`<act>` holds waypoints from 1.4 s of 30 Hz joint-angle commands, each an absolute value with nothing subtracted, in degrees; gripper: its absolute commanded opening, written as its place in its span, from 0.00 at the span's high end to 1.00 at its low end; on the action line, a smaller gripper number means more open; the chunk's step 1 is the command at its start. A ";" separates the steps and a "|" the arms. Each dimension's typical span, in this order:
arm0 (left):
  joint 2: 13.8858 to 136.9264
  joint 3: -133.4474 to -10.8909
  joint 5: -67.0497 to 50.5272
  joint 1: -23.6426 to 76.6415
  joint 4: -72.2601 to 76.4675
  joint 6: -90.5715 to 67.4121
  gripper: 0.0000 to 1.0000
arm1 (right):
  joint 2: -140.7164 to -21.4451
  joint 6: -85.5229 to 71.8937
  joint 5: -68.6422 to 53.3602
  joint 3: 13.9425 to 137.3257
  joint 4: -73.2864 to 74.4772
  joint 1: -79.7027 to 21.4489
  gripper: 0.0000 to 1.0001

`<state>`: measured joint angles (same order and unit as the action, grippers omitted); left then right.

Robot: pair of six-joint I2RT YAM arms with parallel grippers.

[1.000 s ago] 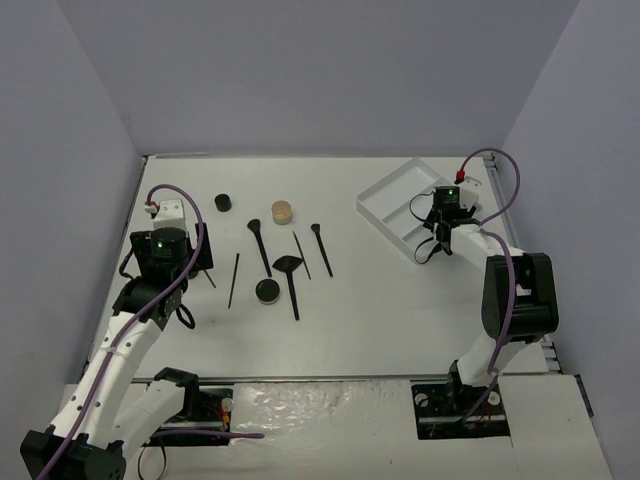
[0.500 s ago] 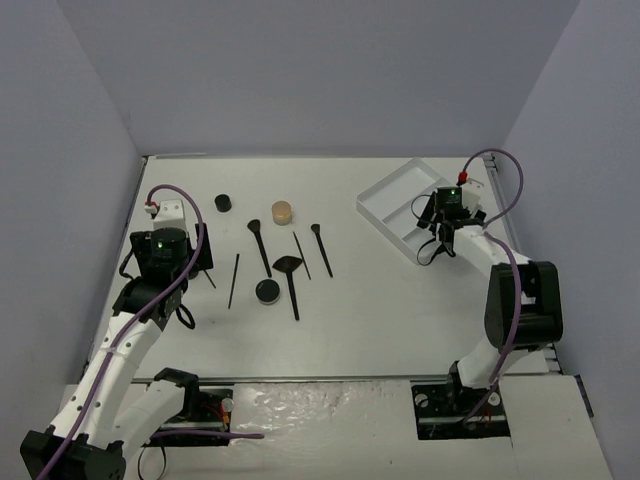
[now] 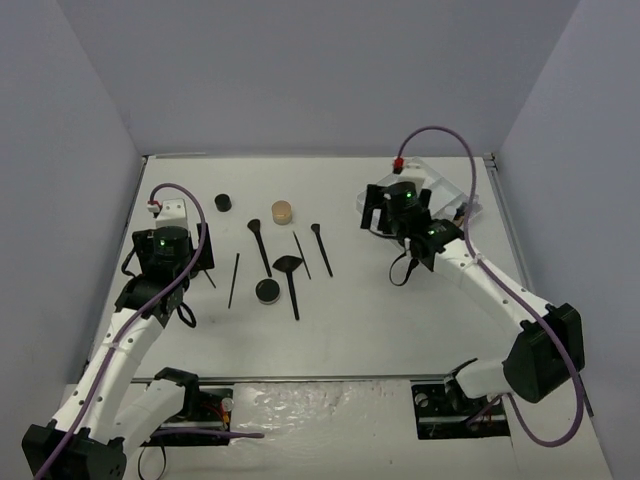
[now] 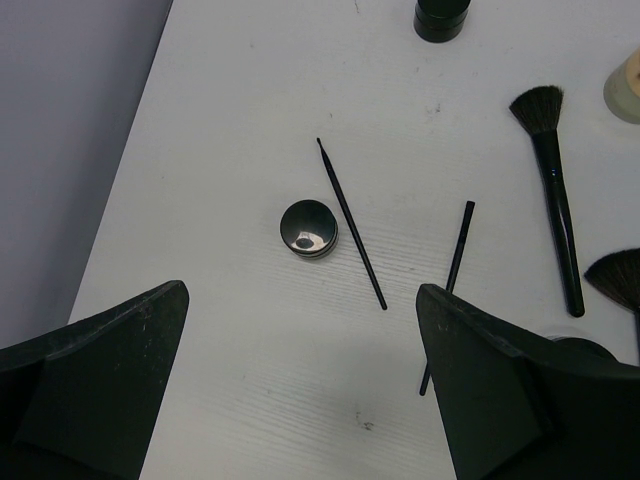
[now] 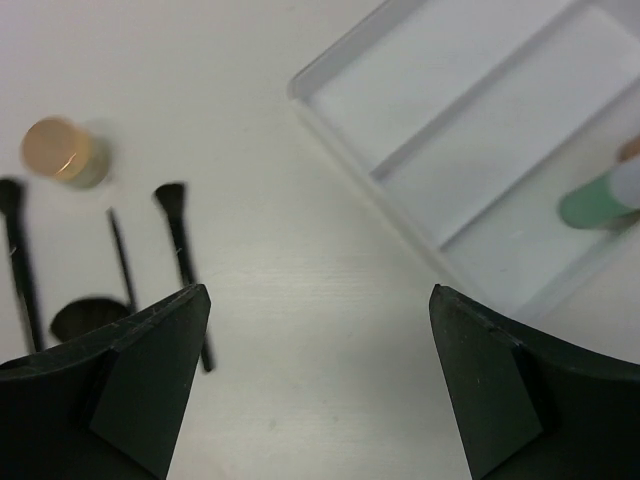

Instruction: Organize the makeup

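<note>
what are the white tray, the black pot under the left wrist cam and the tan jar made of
Tray: probably moulded plastic, matte white, with thin walls and dividers.
Round pot: likely glossy black plastic or glass; the lid mirrors light, and a paler band runs round its side.
Tan jar: the lid looks satin gold, possibly metallised plastic; it is blurred.

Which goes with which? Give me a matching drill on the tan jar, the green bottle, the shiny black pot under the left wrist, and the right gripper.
1 tan jar
2 green bottle
3 shiny black pot
4 right gripper

A in the white tray
B open
C beside a thin black stick
D standing by the brush heads

Pairs: 1-D, 2-A, 3-C, 4-B
</note>
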<state>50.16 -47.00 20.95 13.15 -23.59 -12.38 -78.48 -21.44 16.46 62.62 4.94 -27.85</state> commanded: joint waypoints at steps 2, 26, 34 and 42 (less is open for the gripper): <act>50.54 -48.25 21.46 13.45 -20.30 -12.06 0.03 | -83.63 -22.70 12.68 65.88 6.63 -40.05 0.15; 51.28 -48.34 22.15 13.45 -20.78 -12.17 0.03 | -112.78 -26.58 9.80 76.21 -2.16 -56.20 0.57; 51.33 -48.43 22.41 13.45 -20.74 -12.13 0.03 | -115.33 -26.46 11.15 74.43 -3.25 -56.34 0.69; 50.81 -48.43 22.50 13.45 -20.82 -11.95 0.03 | -111.13 -25.03 15.28 71.99 -3.33 -56.26 0.99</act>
